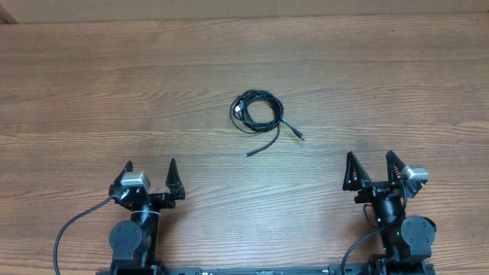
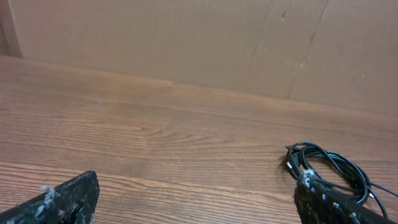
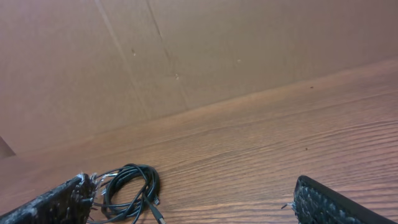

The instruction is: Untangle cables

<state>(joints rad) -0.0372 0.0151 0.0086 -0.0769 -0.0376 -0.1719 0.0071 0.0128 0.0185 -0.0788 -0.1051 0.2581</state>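
While my left gripper (image 1: pixel 150 166) and my right gripper (image 1: pixel 370 159) are held well above the table (image 1: pixel 114 92), each holds its two fingers spread wide with nothing between them, four fingers in all. From above, each finger is a black tapering wedge. Up close, my left fingers (image 2: pixel 68 199) show a rough, pebbled black surface flecked with pale fluff, and my right fingers (image 3: pixel 329 205) carry a fine dimpled grid.

The cables (image 1: pixel 256 112) lie as one small bundle ahead of both pairs of fingers, forward and to the right of the left pair, forward and to the left of the right pair, and well apart from each. They are thin, glossy black cords wound into a loose round coil. Two strands trail out of it toward my side, one ending in a small plug, the other in a bare-looking tip. How many cords make up the coil I cannot count.

Through my left wrist camera the coil (image 2: pixel 326 165) sits beyond the tip of my right-hand finger. Through my right wrist camera it (image 3: pixel 127 186) sits beyond the tip of my left-hand finger, small connectors poking out near it.

The tabletop is brown wood grain, smooth and matt, running in long streaks. Behind it stands a flat cardboard wall (image 2: pixel 186 43), plain brown with a few creases
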